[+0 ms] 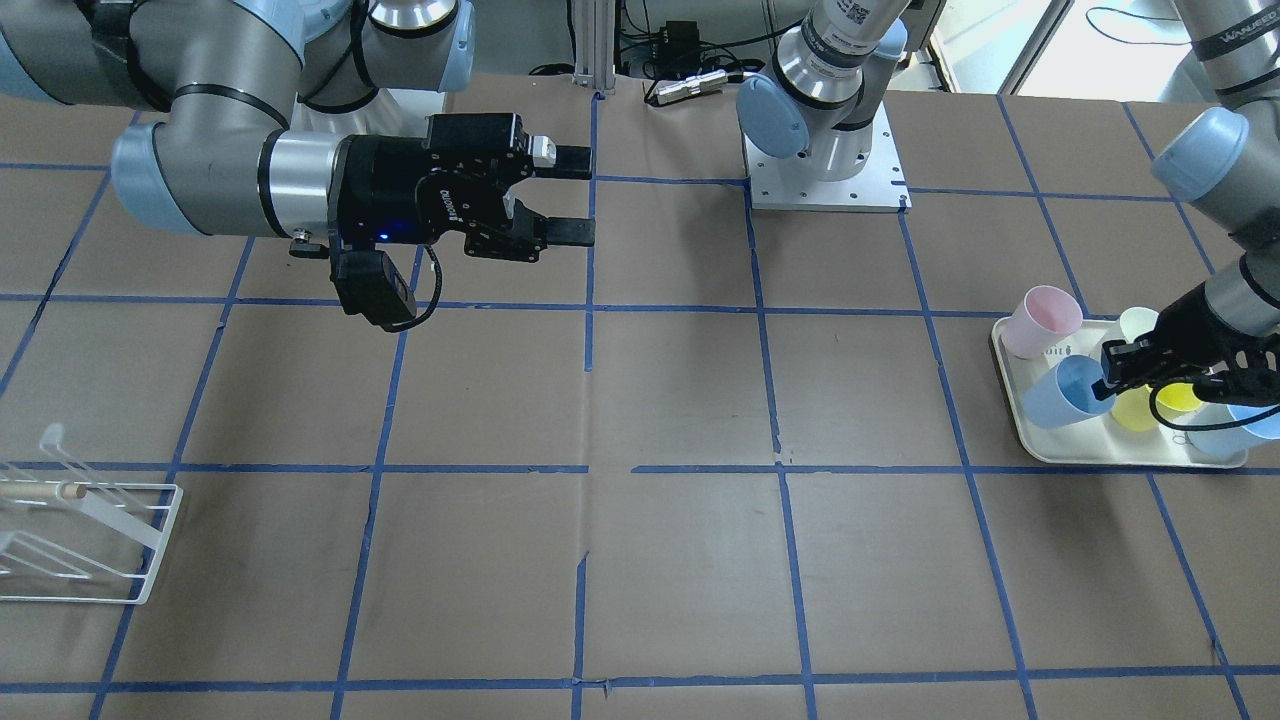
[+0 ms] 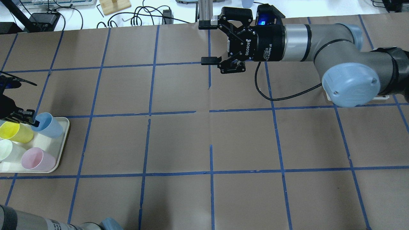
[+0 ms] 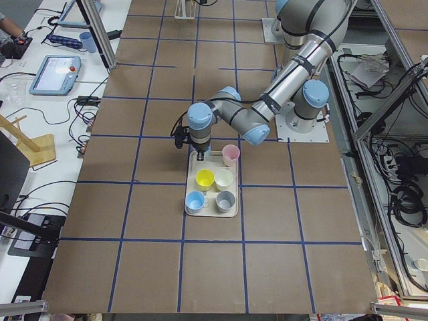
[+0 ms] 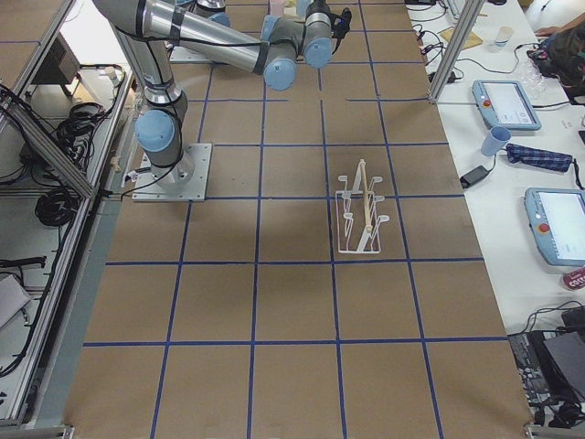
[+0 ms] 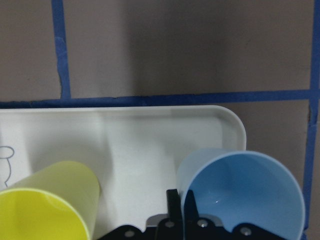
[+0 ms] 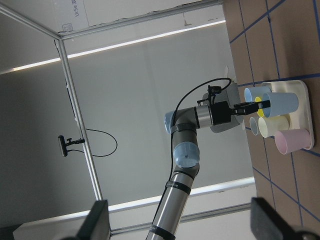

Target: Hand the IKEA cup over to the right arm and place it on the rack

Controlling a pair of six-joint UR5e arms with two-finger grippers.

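Observation:
The IKEA cup point(image 1: 1060, 395) is a light blue tumbler at a corner of the cream tray point(image 1: 1100, 458). It also shows in the overhead view point(image 2: 49, 125) and the left wrist view point(image 5: 245, 195). My left gripper point(image 1: 1110, 378) point(image 5: 181, 205) is shut on its rim, one finger inside and one outside the wall. My right gripper point(image 1: 590, 196) point(image 2: 207, 42) is open and empty, held level in the air over the table's middle, far from the cup. The white wire rack point(image 1: 80, 530) point(image 4: 361, 215) stands at the right arm's end of the table.
The tray point(image 2: 62, 150) also holds a yellow cup point(image 2: 14, 132), a pink cup point(image 2: 36, 158), a pale cup point(image 2: 8, 150) and a second blue cup point(image 3: 194, 200). The yellow cup point(image 5: 45, 210) stands right beside the held one. Blue tape lines grid the brown table.

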